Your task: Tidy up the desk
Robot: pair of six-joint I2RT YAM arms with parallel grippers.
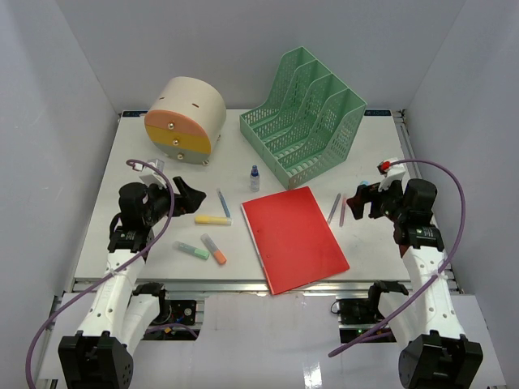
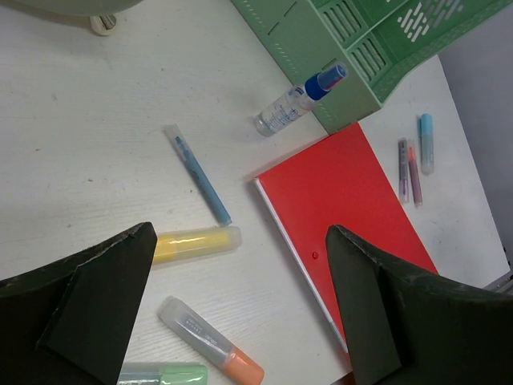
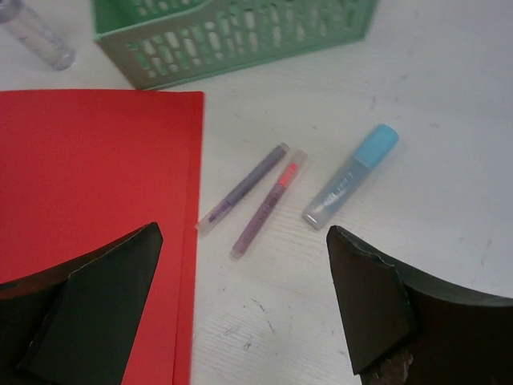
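Left gripper: jaws spread, empty, over the yellow highlighter, probably for a first pick. Right gripper: spread, empty, above the purple pen. Desk: beneath both, strewn; green file rack at rear.

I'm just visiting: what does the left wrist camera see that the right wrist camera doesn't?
Only the left wrist view: the yellow highlighter, the blue pen, the orange-tipped highlighter, a green highlighter at the bottom edge, and the open left gripper.
Only the right wrist view: nothing new on the desk, just the right gripper, open too.
Both: the red folder, the green rack, the small clear bottle, and three pens beside the folder: the purple pen, the pink pen and the blue-capped marker.
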